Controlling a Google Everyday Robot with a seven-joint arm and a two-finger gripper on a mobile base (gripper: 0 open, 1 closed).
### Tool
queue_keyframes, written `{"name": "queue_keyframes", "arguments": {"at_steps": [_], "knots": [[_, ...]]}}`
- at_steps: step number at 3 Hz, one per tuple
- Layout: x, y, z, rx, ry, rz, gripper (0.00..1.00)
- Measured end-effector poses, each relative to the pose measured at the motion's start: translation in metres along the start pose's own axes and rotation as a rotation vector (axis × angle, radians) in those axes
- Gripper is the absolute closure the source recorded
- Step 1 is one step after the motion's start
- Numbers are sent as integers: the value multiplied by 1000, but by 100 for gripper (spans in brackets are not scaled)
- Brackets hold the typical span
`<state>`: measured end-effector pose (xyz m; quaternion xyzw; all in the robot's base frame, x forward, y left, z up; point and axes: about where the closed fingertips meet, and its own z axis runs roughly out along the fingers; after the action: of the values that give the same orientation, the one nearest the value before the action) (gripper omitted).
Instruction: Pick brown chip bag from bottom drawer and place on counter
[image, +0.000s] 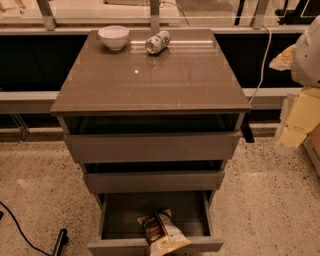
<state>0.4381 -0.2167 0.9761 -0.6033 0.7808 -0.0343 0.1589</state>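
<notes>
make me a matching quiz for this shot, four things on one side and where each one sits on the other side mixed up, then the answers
Things
1. white bowl
2. drink can
3. brown chip bag
4. pincer

Places
a. in the open bottom drawer, leaning over its front edge
b. at the right edge of the view, out past the counter
c. upright at the counter's back left
d. lying on its side at the counter's back, right of the bowl

Pairs: 1-c, 2-d, 3-a, 4-b

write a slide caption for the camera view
Crinkled brown chip bag in open bottom grey drawer, glossy grey-brown counter above, hand at right edge
</notes>
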Motion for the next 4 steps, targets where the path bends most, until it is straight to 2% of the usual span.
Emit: {"name": "queue_keyframes", "arguments": {"at_steps": [1, 2, 3, 4], "knots": [[0, 0, 0, 0, 0, 0, 0], [-24, -4, 39, -46, 20, -126, 0], [-55, -2, 108, -96, -3, -345, 0], [-68, -14, 125, -32, -98, -482, 0]]}}
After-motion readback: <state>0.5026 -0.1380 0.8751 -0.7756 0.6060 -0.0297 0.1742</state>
